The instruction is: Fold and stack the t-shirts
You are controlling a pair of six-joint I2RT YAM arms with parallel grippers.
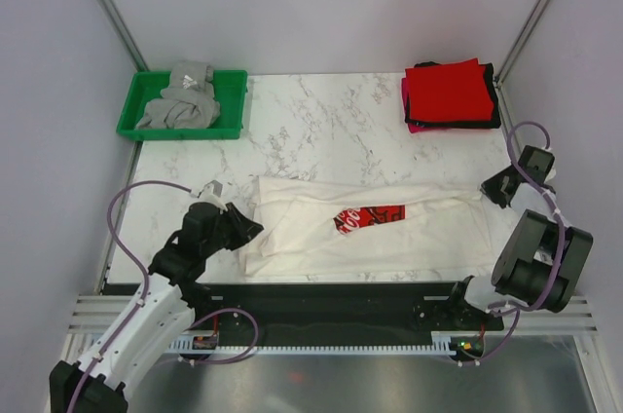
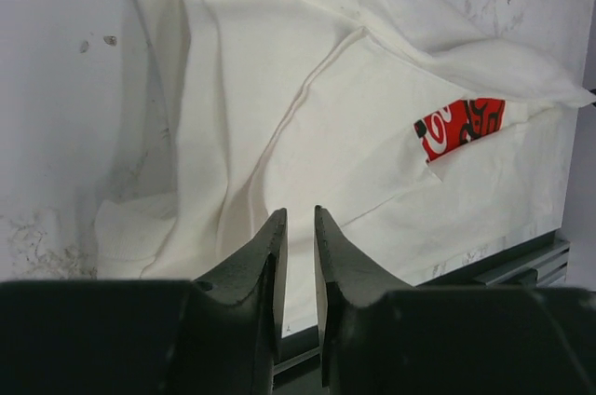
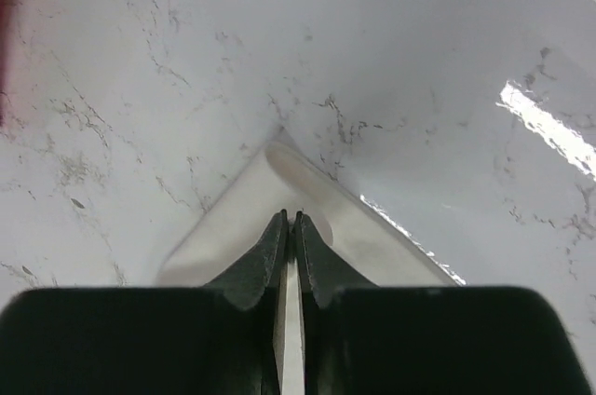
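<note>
The white t-shirt (image 1: pixel 389 238) with the red Coca-Cola print (image 1: pixel 370 217) lies folded lengthwise into a long band near the table's front edge. My left gripper (image 1: pixel 255 228) hovers at its left end, jaws a narrow gap apart and empty. In the left wrist view the shirt (image 2: pixel 354 134) and the print (image 2: pixel 461 125) lie beyond the gripper (image 2: pixel 300 213). My right gripper (image 1: pixel 490 189) is at the shirt's right end. In the right wrist view it (image 3: pixel 290 216) is shut on a corner of the white cloth (image 3: pixel 242 209).
A folded stack with a red shirt (image 1: pixel 448 92) on top of black and pink ones sits at the back right. A green tray (image 1: pixel 131 121) at the back left holds a crumpled grey shirt (image 1: pixel 185 101). The table's front edge (image 2: pixel 521 260) is close in front of the white shirt.
</note>
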